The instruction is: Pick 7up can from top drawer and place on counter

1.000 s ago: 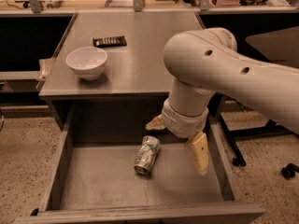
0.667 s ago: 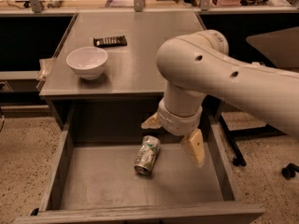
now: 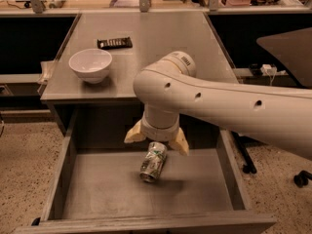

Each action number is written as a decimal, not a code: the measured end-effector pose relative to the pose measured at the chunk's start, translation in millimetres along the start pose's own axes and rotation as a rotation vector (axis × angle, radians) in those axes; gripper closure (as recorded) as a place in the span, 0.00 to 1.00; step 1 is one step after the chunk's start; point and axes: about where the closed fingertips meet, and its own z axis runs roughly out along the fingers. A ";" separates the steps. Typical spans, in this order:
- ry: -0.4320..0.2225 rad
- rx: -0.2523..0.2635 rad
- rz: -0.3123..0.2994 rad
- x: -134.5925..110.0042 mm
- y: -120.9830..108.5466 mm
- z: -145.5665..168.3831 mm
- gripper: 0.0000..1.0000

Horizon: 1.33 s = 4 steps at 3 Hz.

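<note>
— What is hidden?
— The can (image 3: 151, 164), lying in the drawer (image 3: 62, 179), is masked at twelve o'clock by the gripper (image 3: 156, 145), spread open.
— What is counted?
— One can, one bowl (image 3: 90, 65), one packet (image 3: 114, 43).

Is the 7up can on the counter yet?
No, the 7up can lies on the floor of the top drawer, with the open gripper right above its far end.

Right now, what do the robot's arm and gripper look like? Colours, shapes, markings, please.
The arm is thick, rounded and white, with small dark holes along it and a small dark label near one joint. No cables show. The gripper, over the top drawer, has two pale yellowish wedge-shaped fingers.
</note>
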 end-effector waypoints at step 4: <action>-0.130 0.071 0.023 13.7 -4.2 76.6 0.04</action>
